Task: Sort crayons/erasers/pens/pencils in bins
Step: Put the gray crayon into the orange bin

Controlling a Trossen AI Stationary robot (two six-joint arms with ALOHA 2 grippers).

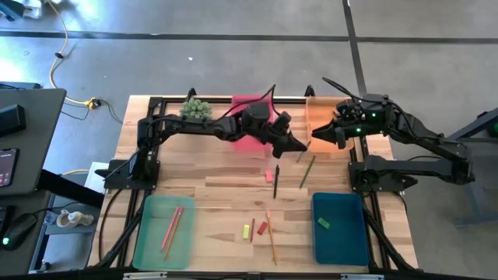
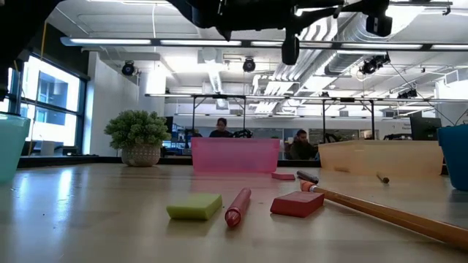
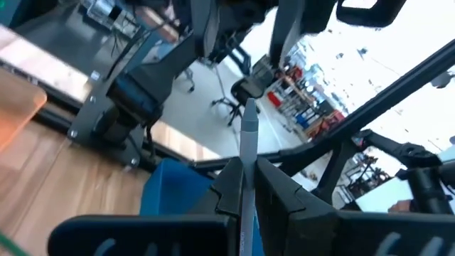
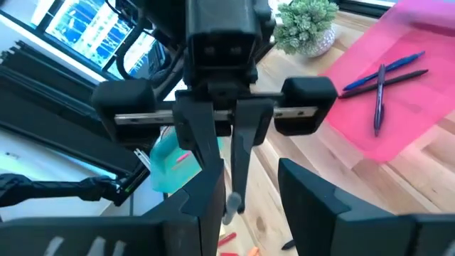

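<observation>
- Crayon (image 3: 247, 135), a thin grey stick, pinched between the pressed-together fingers of the left gripper (image 1: 296, 144), held in the air above the tabletop (image 1: 210, 183) toward 1 o'clock from its centre.
- Lifted clear and turned toward the right gripper (image 1: 317, 134), probably for a handover, since the orange bin (image 1: 323, 117) at 1 o'clock lies on the right arm's side.
- Right fingers (image 4: 306, 185) spread, framing the stick's lower end without closing on it; contact not certain from here.
- Sorted so far: blue pens (image 4: 380, 78) in the pink bin (image 1: 250, 105) at 12 o'clock, pencils (image 1: 171, 225) in the pale green bin (image 1: 144, 233) at 7 o'clock, a green eraser (image 1: 323, 224) in the dark blue bin (image 1: 342, 241) at 5 o'clock.
- Loose near 6 o'clock: an orange pencil (image 1: 271, 233), a yellow-green eraser (image 1: 246, 231).
- Hard to judge: contents of the orange bin, partly covered by the right arm; both grippers cut off at the top of the low view; grey stick's kind, crayon by its colour only.
</observation>
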